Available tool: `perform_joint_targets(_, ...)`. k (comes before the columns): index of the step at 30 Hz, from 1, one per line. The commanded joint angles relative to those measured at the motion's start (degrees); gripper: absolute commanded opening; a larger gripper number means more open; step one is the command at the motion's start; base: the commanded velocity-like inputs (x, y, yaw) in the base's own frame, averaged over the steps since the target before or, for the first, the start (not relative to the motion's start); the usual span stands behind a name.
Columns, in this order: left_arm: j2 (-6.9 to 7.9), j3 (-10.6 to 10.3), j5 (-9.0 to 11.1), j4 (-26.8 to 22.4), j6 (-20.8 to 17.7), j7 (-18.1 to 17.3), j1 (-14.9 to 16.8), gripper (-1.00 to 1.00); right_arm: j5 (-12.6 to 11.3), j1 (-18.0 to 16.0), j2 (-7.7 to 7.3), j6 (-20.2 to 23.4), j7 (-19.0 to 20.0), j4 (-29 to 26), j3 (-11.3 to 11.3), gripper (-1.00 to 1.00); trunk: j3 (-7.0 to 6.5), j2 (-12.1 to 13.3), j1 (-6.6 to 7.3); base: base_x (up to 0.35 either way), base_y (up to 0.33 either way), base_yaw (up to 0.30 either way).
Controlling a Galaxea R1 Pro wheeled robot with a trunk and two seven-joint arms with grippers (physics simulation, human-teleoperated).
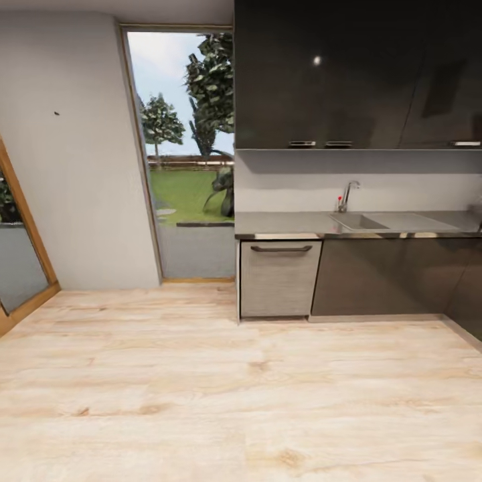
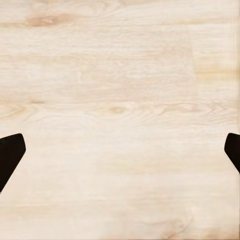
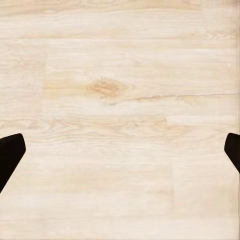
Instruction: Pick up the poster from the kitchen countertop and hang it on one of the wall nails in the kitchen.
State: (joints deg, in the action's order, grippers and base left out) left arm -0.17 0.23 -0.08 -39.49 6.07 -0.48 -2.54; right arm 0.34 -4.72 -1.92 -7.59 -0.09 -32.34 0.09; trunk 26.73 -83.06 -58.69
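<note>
At the far left of the head view a wood-framed mirror (image 1: pixel 17 254) leans along the edge of the room. Beside it rises a plain pale grey wall (image 1: pixel 80 201), and high on it sits a tiny dark speck, the wall nail (image 1: pixel 56 113). Next comes a tall glazed door (image 1: pixel 184 154) with a wooden frame, giving onto grass and trees outside. Right of the door stands the kitchen run: glossy dark upper cabinets (image 1: pixel 355 73) above, and below them the pale grey surface (image 1: pixel 281 223) with a metallic front edge. A sink (image 1: pixel 358 221) is set into that surface, with a curved tap (image 1: pixel 347 194) behind it and a small red-topped item just beside the tap, too small to identify. Under the surface a light grey dishwasher front (image 1: pixel 279 278) sits left of dark brown lower cabinets (image 1: pixel 381 278). The poster is not on the stretch of surface seen here. Pale wooden floor (image 1: pixel 221 388) spreads across the foreground.

In the left wrist view the left gripper (image 2: pixel 120 155) hangs over bare floorboards, its dark fingertips (image 2: pixel 10 152) spread wide apart with nothing between them. In the right wrist view the right gripper (image 3: pixel 120 155) is likewise released, its fingertips (image 3: pixel 10 152) far apart over the floor.
</note>
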Motion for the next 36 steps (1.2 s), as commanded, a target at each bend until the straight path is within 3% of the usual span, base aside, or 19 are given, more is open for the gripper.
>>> perform_joint_targets(1, -0.01, 0.03, -0.01, -0.06, 0.08, -0.05, -0.01, 1.0, 0.05, -0.03, -0.12, -0.19, -0.01, 0.05, 0.03, 1.0, 0.05, -0.02, -0.03, 0.324, -0.142, -0.011)
perform_joint_targets(14, 0.07, 0.04, -0.01, -0.06, 0.08, -0.05, -0.01, 1.0, -0.07, -0.03, -0.54, -0.15, 0.01, 0.0, 0.01, 1.0, 0.04, -0.02, -0.03, 0.324, -0.147, -0.027)
perform_joint_targets(36, 0.08, 0.04, -0.01, 0.02, 0.08, -0.05, -0.01, 1.0, -0.49, -0.03, -1.38, -0.68, 0.15, 0.0, -0.01, 1.0, -0.21, -0.02, -0.03, 0.324, -0.124, -0.279)
